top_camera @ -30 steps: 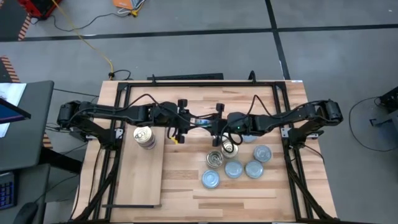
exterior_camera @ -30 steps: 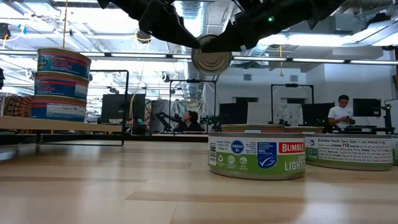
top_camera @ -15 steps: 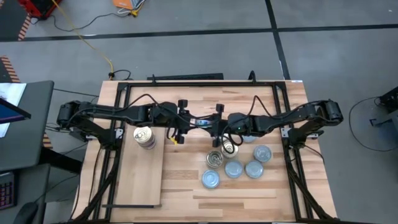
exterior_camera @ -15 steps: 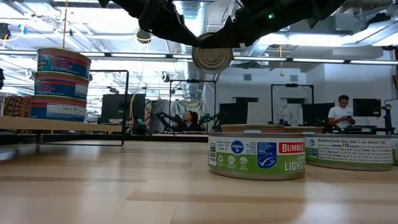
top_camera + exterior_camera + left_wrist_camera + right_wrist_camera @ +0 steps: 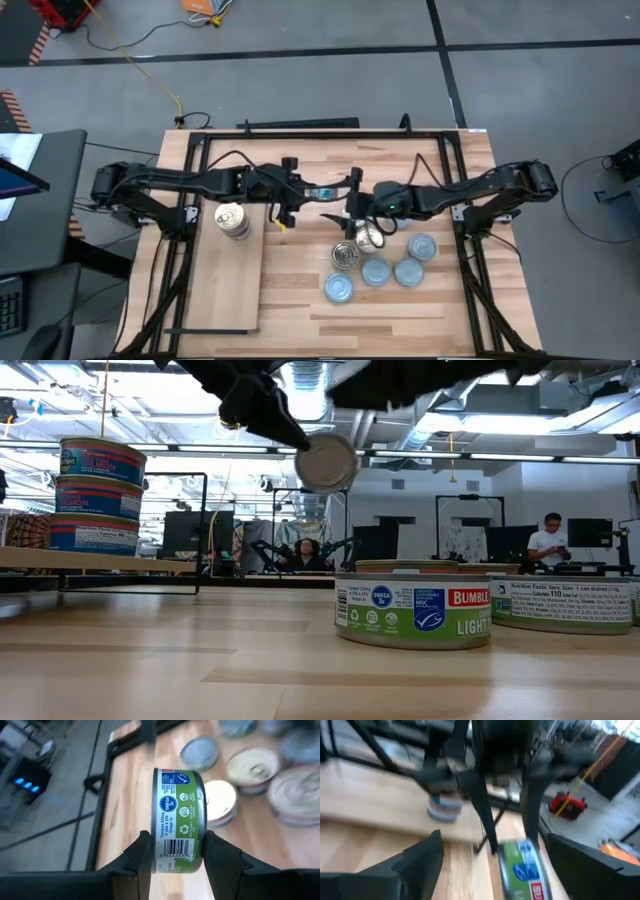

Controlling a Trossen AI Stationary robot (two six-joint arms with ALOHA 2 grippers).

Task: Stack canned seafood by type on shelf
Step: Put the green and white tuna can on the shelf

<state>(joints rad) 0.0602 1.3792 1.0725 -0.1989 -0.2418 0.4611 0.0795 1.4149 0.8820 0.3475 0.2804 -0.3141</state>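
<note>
Both arms reach inward over the table's middle in the high view. The left gripper point(image 5: 172, 851) is clamped on a green-labelled tin point(image 5: 178, 820) held on edge, above bare wood. The right gripper point(image 5: 490, 852) has its fingers spread wide, apparently just beside that tin. A stack of tins point(image 5: 232, 221) stands on the shelf point(image 5: 225, 285), centre-left; loose tins point(image 5: 375, 270) cluster lower right of centre.

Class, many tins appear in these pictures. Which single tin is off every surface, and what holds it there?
The green-labelled tin clamped on edge in the left gripper, in mid-air above the table. The loose tins lie flat on it; the stacked tins sit on the shelf.
</note>
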